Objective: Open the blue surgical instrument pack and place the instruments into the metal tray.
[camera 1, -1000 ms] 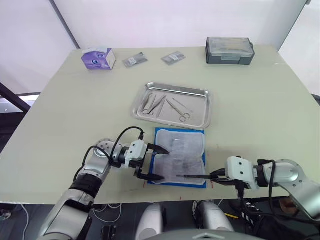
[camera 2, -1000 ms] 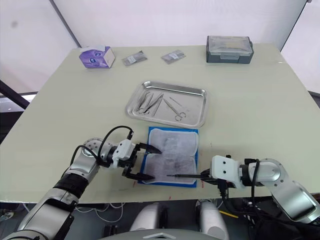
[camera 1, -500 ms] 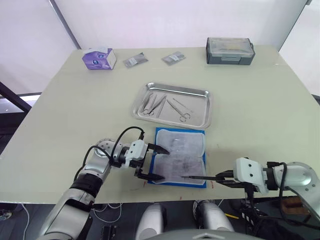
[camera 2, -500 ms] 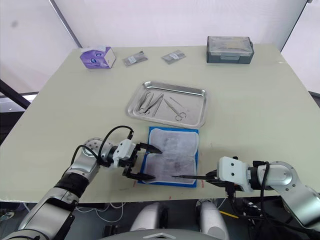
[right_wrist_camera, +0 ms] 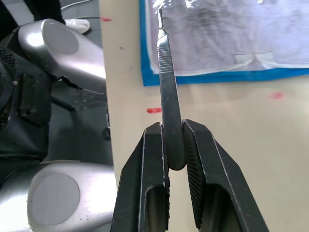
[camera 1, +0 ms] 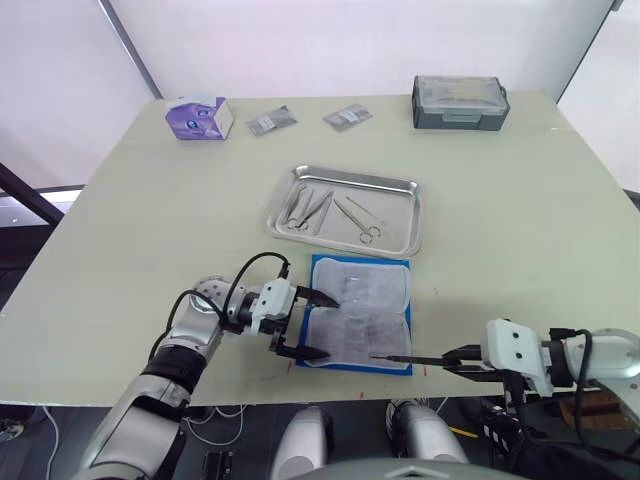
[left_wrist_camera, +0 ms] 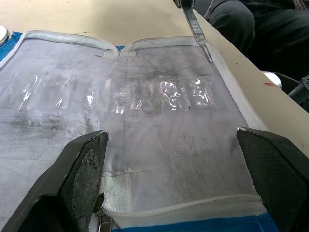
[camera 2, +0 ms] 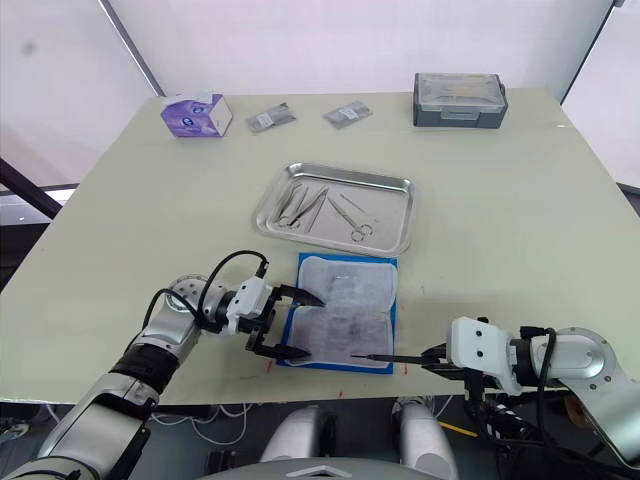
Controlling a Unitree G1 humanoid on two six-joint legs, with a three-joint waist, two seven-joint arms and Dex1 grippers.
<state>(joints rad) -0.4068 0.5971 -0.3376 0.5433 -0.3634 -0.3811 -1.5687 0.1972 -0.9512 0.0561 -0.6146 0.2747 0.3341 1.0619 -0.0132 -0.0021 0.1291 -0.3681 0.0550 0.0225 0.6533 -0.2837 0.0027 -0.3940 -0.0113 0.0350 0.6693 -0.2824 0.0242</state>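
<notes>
Pale greenish desk [camera 1: 140, 220] in front of white walls, seen from above. At the bottom right of the frame the right gripper [camera 1: 462, 358] hangs just inside the desk's near edge, jaws clamped on a slim steel instrument [right_wrist_camera: 166, 87] whose tip reaches over the near right corner of the blue surgical instrument pack [camera 1: 361, 310].

The pack lies unfolded flat at lower centre, pale lining up, blue border showing around it. In the left wrist view its clear pockets look empty as far as I can tell.

The left gripper [camera 1: 308, 324] sits at the pack's left edge, jaws wide apart, one finger over the lining and the other near the front corner, nothing between them.

Just beyond the pack, mid-frame, is the metal tray [camera 1: 406, 186] with several instruments [camera 1: 308, 208] in it: ring-handled ones on the left, scissors [camera 1: 362, 220] on the right.

Along the far edge: a purple tissue box [camera 1: 198, 116] upper left, two small packets [camera 1: 270, 122] near the middle, and a dark grey lidded box [camera 1: 459, 100] upper right.
</notes>
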